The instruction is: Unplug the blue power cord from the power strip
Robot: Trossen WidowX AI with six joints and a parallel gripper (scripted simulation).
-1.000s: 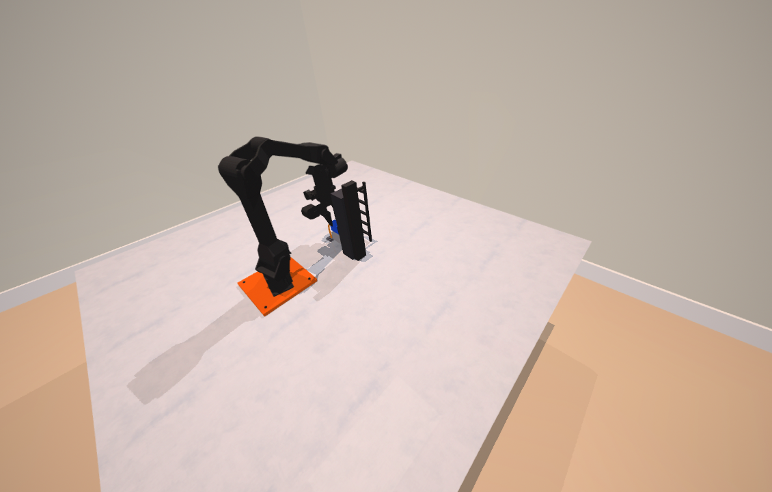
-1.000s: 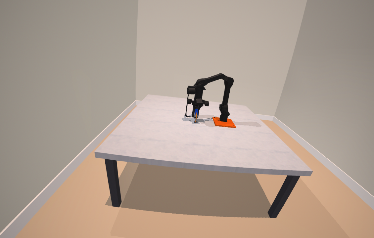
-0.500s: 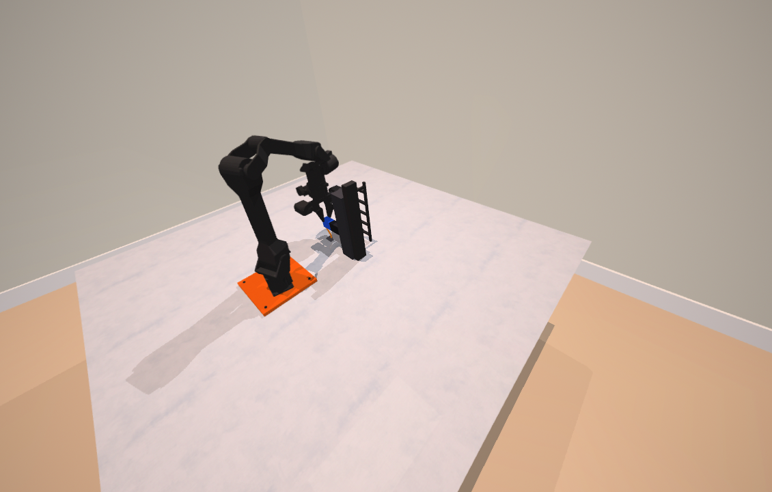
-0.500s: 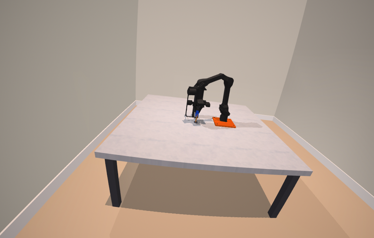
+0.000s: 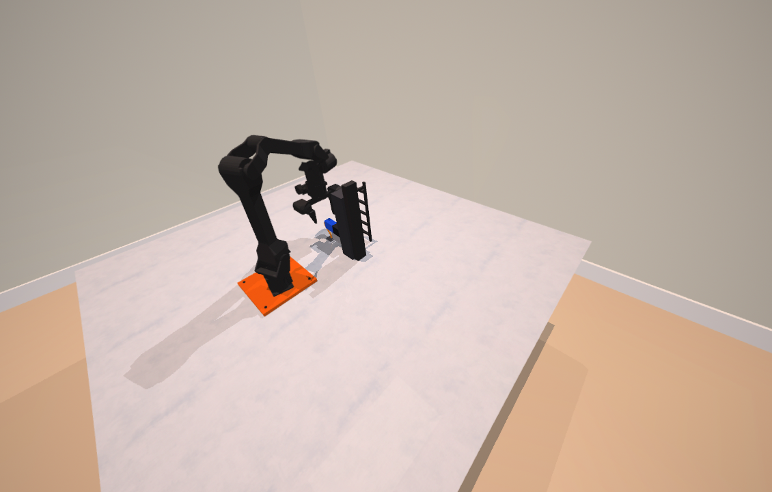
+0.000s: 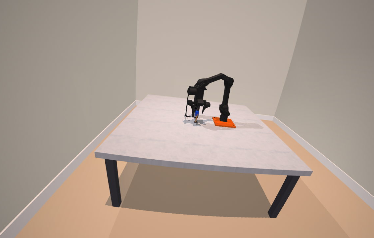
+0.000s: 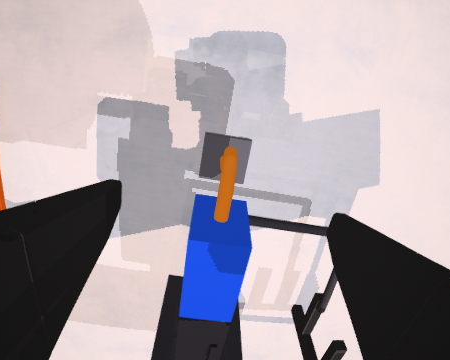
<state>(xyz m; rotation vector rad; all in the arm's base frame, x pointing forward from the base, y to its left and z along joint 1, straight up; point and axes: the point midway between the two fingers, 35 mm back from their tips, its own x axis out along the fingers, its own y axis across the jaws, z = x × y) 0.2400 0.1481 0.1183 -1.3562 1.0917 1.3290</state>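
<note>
Fingers of your black parallel-jaw gripper (image 7: 225, 254) stand spread wide and grip nothing: in the wrist view the two dark fingertips flank the blue box-shaped plug (image 7: 219, 260) with pale table showing on both sides, so neither touches it. The plug sits at the front face of the tall black upright power strip (image 5: 350, 220), low down, with its short orange cord (image 7: 225, 183) running away from the plug toward a small grey block (image 7: 225, 155) on the white marbled table (image 6: 182, 144). Whether the prongs are fully out of the socket cannot be told from these views; the dark socket part just under the plug hides the joint.

The step in hand looks like the retreat. Pull the gripper straight back along its own axis, away from the strip, keeping the fingers wide so neither brushes the plug's sides. Do not swing sideways yet: the thin black ladder-like frame (image 7: 325, 347) stands just beside the strip on one side, and the strip's body lies under the wrist. Rise clear of the strip's top before you turn toward the orange base plate (image 5: 277, 286). Avoid dragging across the orange cord, which could tug the plug back toward the strip.
</note>
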